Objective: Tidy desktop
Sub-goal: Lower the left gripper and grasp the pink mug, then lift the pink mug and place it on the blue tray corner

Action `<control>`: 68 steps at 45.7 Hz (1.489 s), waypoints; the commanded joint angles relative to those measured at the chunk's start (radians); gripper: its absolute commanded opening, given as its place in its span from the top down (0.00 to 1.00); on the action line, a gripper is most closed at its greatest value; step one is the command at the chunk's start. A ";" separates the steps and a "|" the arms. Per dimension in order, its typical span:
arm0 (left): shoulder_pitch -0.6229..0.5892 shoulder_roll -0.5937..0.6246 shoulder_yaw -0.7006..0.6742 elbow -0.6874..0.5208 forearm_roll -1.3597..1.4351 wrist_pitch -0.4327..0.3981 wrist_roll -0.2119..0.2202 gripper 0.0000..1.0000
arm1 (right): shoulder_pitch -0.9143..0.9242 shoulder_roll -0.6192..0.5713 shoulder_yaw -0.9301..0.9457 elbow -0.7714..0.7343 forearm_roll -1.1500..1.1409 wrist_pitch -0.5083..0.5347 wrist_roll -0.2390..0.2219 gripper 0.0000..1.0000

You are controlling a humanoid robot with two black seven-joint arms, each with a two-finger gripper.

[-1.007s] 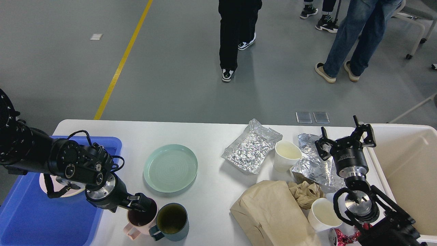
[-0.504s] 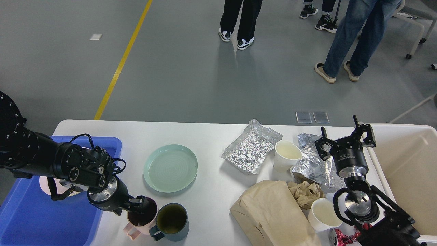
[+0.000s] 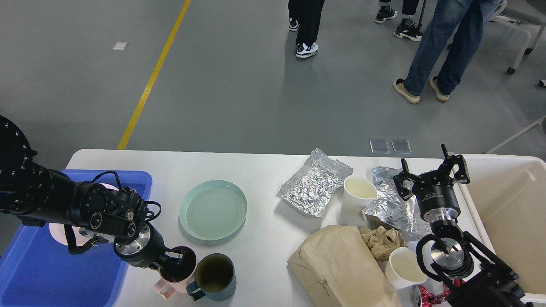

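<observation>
Desktop: the wide white smooth tabletop (image 3: 264,170) fills the lower frame, cluttered.
Tray: blue plastic tray (image 3: 38,273), lower left, likely destination.
Bin: cream plastic bin (image 3: 512,204), right edge.
Mug: pink ceramic mug (image 3: 175,273), bottom left, touching the dark green mug (image 3: 213,275).
Left gripper (image 3: 175,259): dipped at the pink rim; closed on its wall.
Right gripper (image 3: 431,172): spread, empty.
Advice: hold the rim wall firmly, lift straight, avoid nudging the neighbour.

The left gripper (image 3: 177,259) dips inside the pink mug (image 3: 174,273), hiding its fingers. The bottom edge cuts off the paper bag (image 3: 341,268).
</observation>
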 commanded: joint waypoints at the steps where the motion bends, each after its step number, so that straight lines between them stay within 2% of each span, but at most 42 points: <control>1: 0.001 0.000 0.003 0.000 0.000 0.002 0.000 0.97 | 0.000 -0.001 0.000 0.001 0.000 0.000 -0.001 0.00; 3: 0.001 0.000 0.003 0.000 0.000 0.002 0.001 1.00 | 0.000 -0.001 0.000 -0.001 0.000 0.000 0.001 0.00; 17: -0.027 0.017 0.032 -0.017 0.000 -0.017 0.000 1.00 | 0.000 0.001 0.000 -0.001 0.000 0.000 -0.001 0.00; 24: -0.127 0.048 0.100 -0.055 0.000 -0.103 -0.002 1.00 | 0.000 0.001 0.000 -0.001 0.000 0.000 -0.001 0.00; 33: -0.372 0.109 0.158 -0.132 -0.035 -0.263 -0.008 1.00 | 0.000 -0.001 0.000 -0.001 0.001 0.000 0.001 0.00; 39: -0.570 0.102 0.212 -0.202 -0.112 -0.389 -0.009 1.00 | 0.000 -0.001 0.000 -0.001 0.000 0.000 0.001 0.00; 46: -0.760 0.088 0.253 -0.296 -0.167 -0.467 -0.016 1.00 | 0.000 -0.001 0.000 -0.001 0.000 0.000 -0.001 0.00; 50: -0.860 0.085 0.276 -0.341 -0.190 -0.524 -0.032 1.00 | 0.000 -0.001 0.000 -0.001 0.000 0.000 0.001 0.00; 54: -0.955 0.080 0.312 -0.362 -0.215 -0.588 -0.072 1.00 | 0.000 -0.001 0.000 -0.001 0.000 0.000 0.001 0.00; 57: -0.999 0.054 0.336 -0.362 -0.218 -0.633 -0.103 1.00 | 0.000 -0.001 0.000 -0.001 0.001 0.000 0.001 0.00; 61: -1.010 0.028 0.359 -0.361 -0.221 -0.639 -0.124 1.00 | 0.000 -0.001 0.000 -0.001 0.000 0.000 0.001 0.00; 68: -1.007 0.051 0.385 -0.348 -0.216 -0.639 -0.121 1.00 | 0.000 -0.001 0.000 0.001 0.000 0.000 -0.001 0.00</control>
